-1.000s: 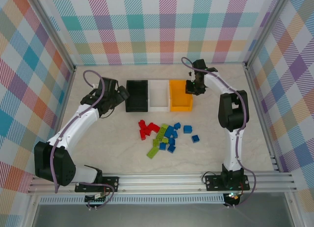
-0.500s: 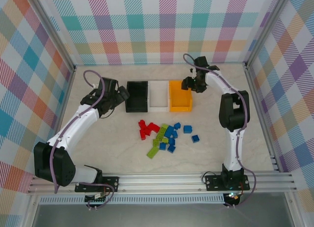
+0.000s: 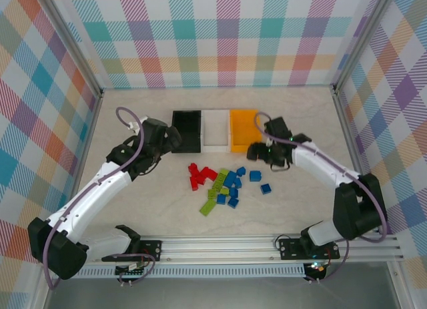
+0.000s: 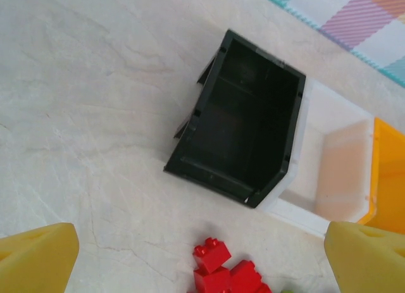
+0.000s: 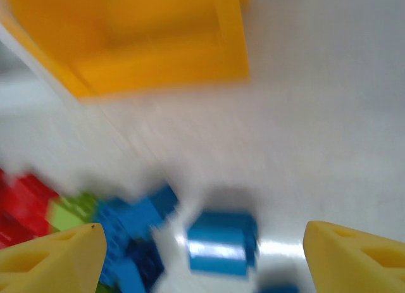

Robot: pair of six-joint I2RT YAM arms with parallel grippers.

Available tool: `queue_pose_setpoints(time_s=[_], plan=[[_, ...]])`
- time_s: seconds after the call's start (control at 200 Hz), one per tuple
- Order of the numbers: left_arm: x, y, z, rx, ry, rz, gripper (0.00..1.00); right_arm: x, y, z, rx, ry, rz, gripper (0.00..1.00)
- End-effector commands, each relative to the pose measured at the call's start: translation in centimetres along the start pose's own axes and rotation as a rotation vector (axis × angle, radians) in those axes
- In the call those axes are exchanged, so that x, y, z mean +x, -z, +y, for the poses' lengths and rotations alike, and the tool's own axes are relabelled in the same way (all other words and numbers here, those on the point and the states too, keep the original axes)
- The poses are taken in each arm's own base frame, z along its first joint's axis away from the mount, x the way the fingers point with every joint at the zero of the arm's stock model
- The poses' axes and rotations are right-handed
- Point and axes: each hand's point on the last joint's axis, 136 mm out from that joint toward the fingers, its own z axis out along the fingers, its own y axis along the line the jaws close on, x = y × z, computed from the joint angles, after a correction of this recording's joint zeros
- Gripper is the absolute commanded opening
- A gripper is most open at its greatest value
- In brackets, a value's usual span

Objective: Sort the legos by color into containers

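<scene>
On the pale desk three bins sit touching in a row at the back: black bin, white bin, orange bin, and the black one looks empty. The left end effector hangs spread wide just beside the black bin. The right end effector is spread and empty in front of the orange bin, with a blue brick on the desk ahead of it. The legos lie heaped near the bins, red at the left, lime green in the middle, blue at the right. I'd reckon them light, rigid and slick, best pinched across two flat sides of an outlying brick; small, glossy, studded, some square, some long
</scene>
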Motion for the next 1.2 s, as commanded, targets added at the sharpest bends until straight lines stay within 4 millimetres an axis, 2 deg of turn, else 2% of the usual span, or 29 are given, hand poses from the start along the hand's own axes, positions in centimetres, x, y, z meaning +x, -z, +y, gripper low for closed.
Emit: queue_pose_setpoints(time_s=[0.0,0.1,0.215,0.355,0.485,0.66,0.87,1.015,1.125,1.195], plan=[[2.1,-0.3,0.4,0.042,0.027,0.062,1.00,3.6,0.6,-2.0,0.070,-0.039,0.027,0.81],[3.1,-0.8,0.6,0.049,0.031,0.089,1.00,6.5,0.7,-3.3,0.082,-0.046,0.060,0.80],[3.8,-1.2,0.6,0.038,0.021,0.120,1.00,8.1,-0.2,-4.6,0.119,-0.034,0.093,0.77],[4.2,-1.5,0.8,0.031,0.021,0.133,1.00,8.0,-1.6,-3.7,0.094,0.012,0.127,0.73],[4.6,-1.7,1.3,0.012,0.023,0.141,1.00,8.0,-2.8,-3.9,0.153,0.063,0.155,0.71],[4.9,-1.9,1.6,-0.007,0.016,0.157,1.00,7.7,-3.6,-4.2,0.207,0.106,0.157,0.63],[4.9,-2.1,1.5,-0.012,0.011,0.160,1.00,7.6,-4.1,-3.5,0.203,0.147,0.155,0.53],[5.0,-2.2,1.4,-0.012,0.009,0.166,1.00,7.8,-4.4,-3.1,0.184,0.154,0.162,0.41],[5.0,-2.2,1.4,-0.013,0.006,0.167,1.00,7.4,-3.9,-2.8,0.172,0.152,0.143,0.34],[5.0,-2.2,1.5,-0.014,0.001,0.163,1.00,6.8,-2.8,-2.4,0.156,0.156,0.110,0.31]])
